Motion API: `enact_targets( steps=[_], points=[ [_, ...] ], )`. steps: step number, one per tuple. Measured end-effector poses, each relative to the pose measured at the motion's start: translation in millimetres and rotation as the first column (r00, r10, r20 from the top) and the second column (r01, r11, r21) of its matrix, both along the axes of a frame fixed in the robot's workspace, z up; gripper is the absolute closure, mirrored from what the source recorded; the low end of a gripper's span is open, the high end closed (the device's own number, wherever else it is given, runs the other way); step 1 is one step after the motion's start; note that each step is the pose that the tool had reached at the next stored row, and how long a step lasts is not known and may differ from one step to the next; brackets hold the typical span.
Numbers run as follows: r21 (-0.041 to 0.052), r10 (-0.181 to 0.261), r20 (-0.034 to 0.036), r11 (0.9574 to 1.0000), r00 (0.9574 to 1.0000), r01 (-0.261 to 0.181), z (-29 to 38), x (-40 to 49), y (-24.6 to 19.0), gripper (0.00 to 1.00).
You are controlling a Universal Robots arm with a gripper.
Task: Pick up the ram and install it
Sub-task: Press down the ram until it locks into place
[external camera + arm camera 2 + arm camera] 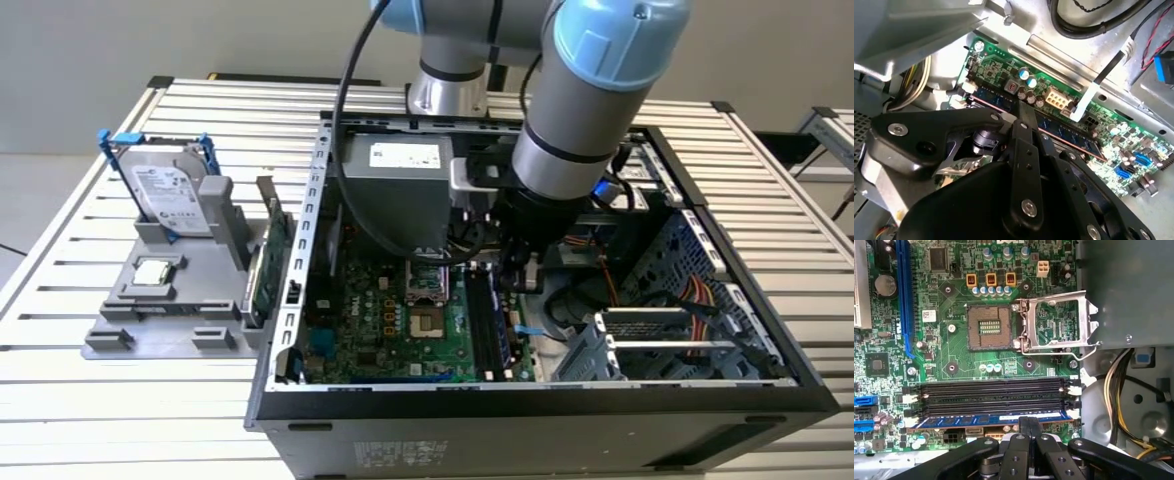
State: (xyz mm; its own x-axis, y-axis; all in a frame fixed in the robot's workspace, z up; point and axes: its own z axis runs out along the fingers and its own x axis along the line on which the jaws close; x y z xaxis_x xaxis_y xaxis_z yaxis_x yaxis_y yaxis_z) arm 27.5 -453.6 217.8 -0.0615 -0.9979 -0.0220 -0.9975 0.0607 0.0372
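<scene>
Inside the computer case (pixel 694 330), we see the gripper (pixel 1029 426) with jaws closed on nothing, above the ram (pixel 989 419) in its slot.

motherboard (pixel 961 347): green;
ram (pixel 989 419): blue board;
memory slots (pixel 994 392): black;
gripper (pixel 1026 432): black;
arm joint (pixel 617 40): light blue

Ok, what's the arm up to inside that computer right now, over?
Gripper down inside the case, shut on nothing above the ram. Ram lies alongside the empty memory slots. No cable across it.
</scene>
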Motion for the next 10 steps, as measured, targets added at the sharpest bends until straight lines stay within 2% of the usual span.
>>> enact_targets(
  steps=[1,3,5,10],
  points=[
    [-0.0002,0.0,0.0001,1.0,1.0,0.0,-0.4,-0.4,0.1,1.0],
    [0.0051,0.0,0.0008,1.0,1.0,0.0,5.3,-0.3,0.9,1.0],
    [0.0022,0.0,0.0,1.0,1.0,0.0,15.4,-0.5,0.3,1.0],
    [0.0021,0.0,0.0,1.0,1.0,0.0,37.9,-0.5,0.3,1.0]
  ],
)
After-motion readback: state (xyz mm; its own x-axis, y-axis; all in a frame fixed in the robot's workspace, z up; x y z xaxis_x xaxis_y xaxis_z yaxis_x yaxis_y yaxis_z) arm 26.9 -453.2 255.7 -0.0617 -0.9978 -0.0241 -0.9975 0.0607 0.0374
